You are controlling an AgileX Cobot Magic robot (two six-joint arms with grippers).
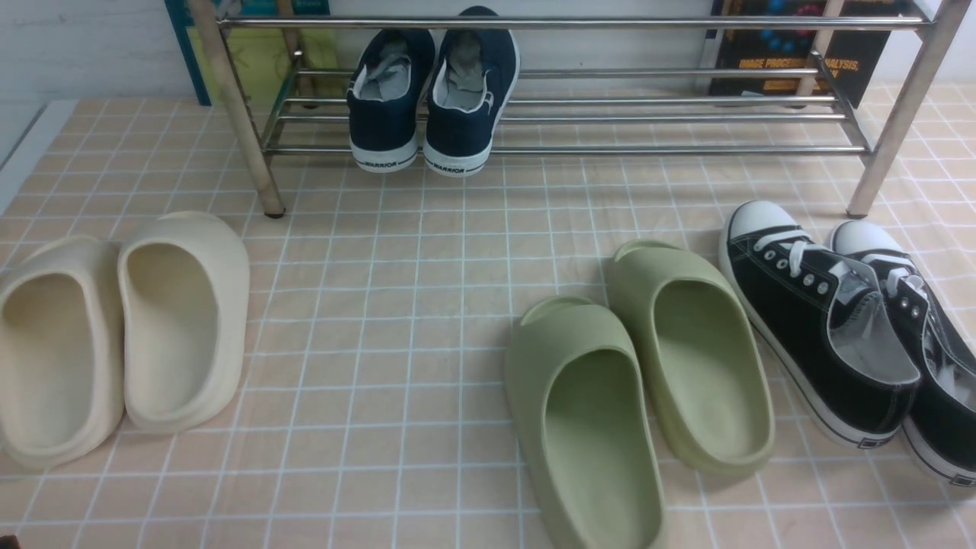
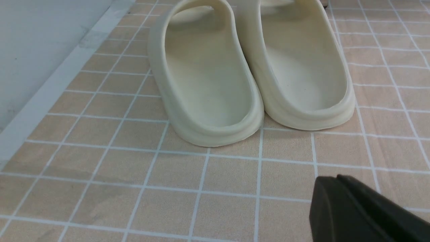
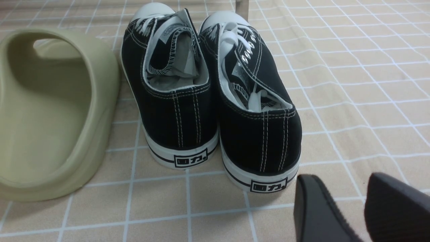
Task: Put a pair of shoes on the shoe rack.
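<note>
The two navy-blue slip-on shoes, left (image 1: 383,103) and right (image 1: 467,99), sit side by side on the lower tier of the chrome shoe rack (image 1: 671,150), left of its middle, with their heels hanging over the front tube. Neither gripper shows in the front view. My left gripper (image 2: 336,178) is shut and empty, low over the tiled surface just behind the cream slippers (image 2: 248,67). My right gripper (image 3: 341,183) is open and empty, behind the heel of the black lace-up sneakers (image 3: 215,90).
The cream slippers (image 1: 114,335) lie at the front left, the green slippers (image 1: 640,366) at the front middle and the black sneakers (image 1: 839,320) at the right. One green slipper (image 3: 50,111) shows in the right wrist view. Books (image 1: 793,53) stand behind the rack.
</note>
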